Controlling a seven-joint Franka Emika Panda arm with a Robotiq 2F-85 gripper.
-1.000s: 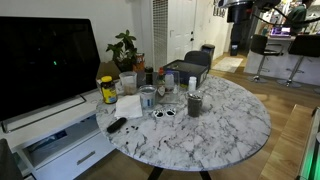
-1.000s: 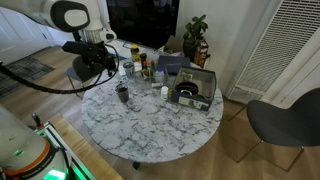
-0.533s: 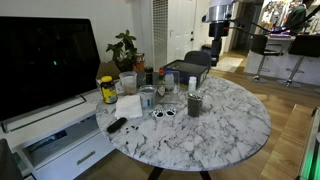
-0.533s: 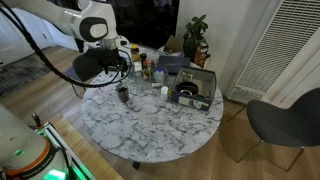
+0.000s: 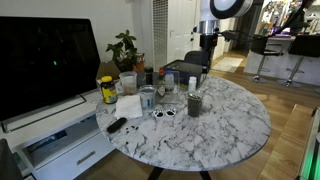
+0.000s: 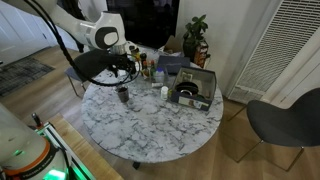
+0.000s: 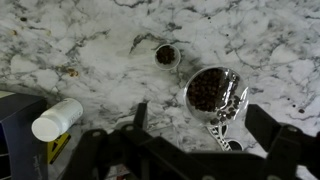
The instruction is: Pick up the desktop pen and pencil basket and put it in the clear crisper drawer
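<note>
The desktop pen and pencil basket point(image 5: 194, 103) is a dark cup standing upright on the marble table; it also shows in an exterior view point(image 6: 122, 94). In the wrist view it is seen from above point(image 7: 213, 92), just ahead of my open, empty gripper point(image 7: 200, 128). My gripper hangs above the table in both exterior views point(image 5: 205, 42) point(image 6: 125, 68), well above the cup. The clear crisper drawer point(image 6: 206, 97) sits on the table's far side from the cup, with something dark inside; it also shows in an exterior view point(image 5: 186, 68).
A yellow-labelled jar point(image 5: 107, 90), a glass tumbler point(image 5: 148, 97), a white cloth point(image 5: 128, 106), sunglasses point(image 5: 163, 113) and a remote point(image 5: 117, 125) crowd the TV side. A white bottle point(image 7: 57, 119) and a small cup point(image 7: 165, 55) lie near the basket. A chair point(image 6: 285, 120) stands beside the table.
The arm has swung in over the table and lowered toward the basket. Nothing on the table has moved.
</note>
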